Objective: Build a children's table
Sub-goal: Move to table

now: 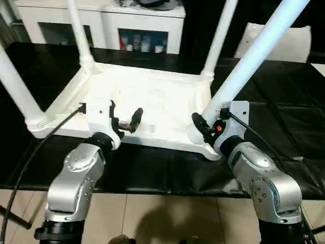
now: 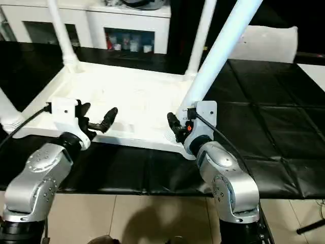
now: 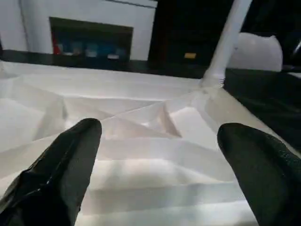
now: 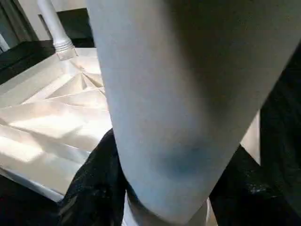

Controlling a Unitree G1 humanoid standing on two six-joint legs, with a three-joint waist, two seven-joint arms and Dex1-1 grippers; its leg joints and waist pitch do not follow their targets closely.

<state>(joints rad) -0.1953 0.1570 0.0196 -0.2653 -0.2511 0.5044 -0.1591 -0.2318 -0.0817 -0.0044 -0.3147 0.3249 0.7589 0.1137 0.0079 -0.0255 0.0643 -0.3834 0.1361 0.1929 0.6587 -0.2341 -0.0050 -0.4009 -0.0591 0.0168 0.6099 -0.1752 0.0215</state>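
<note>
- The children's table top (image 1: 152,104) is lying upside down on the black-covered work surface (image 1: 284,132), its ribbed underside facing up.
- Four white tapered legs are standing in the corner sockets: far-left leg (image 1: 78,30), far-right leg (image 1: 218,38), near-left leg (image 1: 18,89), and near-right leg (image 1: 254,56), which is leaning noticeably away from upright.
- My right gripper (image 1: 205,124) is grasping the near-right leg just above its socket (image 1: 195,134); in the right wrist view the fingers (image 4: 94,188) are wrapping both sides of the tube.
- My left gripper (image 1: 127,119) is hanging released and spread wide above the near edge of the top, holding nothing; its fingers (image 3: 61,174) are standing well apart over the ribs.
- Risk, as I am judging it: the leaning leg is possibly not fully seated. Pushing along the wrong line could jam it or pop it out of the socket.
- Risk: the top is sitting close to the near edge of the work surface. A hard push toward me could be sliding it off, since nothing is bracing it.
- Risk: my left fingers could be catching on a rib while moving in to brace.
- Open room: the black surface to the right of the top is offering space; the white cabinet (image 1: 147,25) is standing well behind.
</note>
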